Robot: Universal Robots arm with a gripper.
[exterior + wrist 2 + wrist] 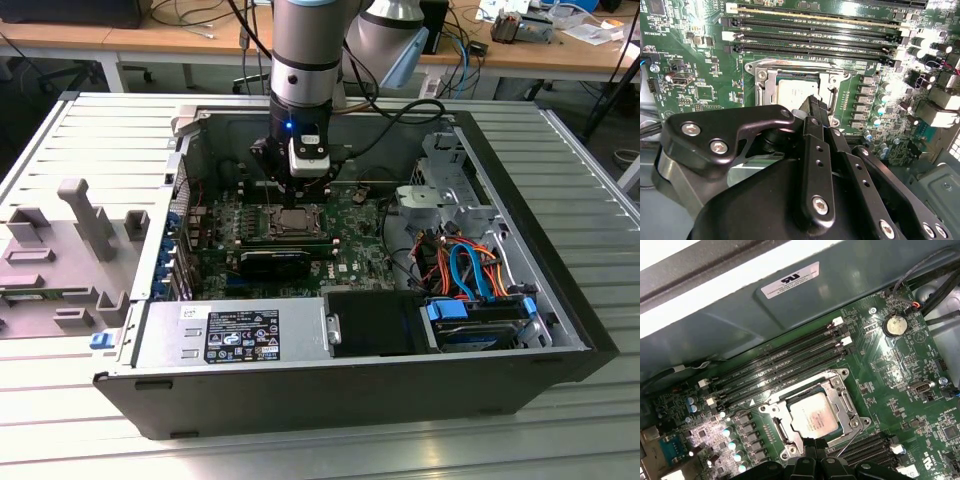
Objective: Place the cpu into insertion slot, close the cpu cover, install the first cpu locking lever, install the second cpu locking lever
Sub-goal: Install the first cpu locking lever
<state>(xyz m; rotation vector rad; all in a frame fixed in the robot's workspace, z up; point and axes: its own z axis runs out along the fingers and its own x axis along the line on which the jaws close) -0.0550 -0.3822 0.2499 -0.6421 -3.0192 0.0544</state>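
Open computer case on a ribbed metal tabletop, seen from its near edge. Midway along the green board, the chip lies seated in the socket, with the cover down around it. Over the socket's edge hangs the claw, pressed together and holding nothing. Memory slots lie beyond.

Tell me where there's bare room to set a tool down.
Bare ribbed table along the case's near wall and at the exterior view's right. A grey fixture takes the exterior view's left. Inside is crowded: end effector over the insertion slot, cables alongside.
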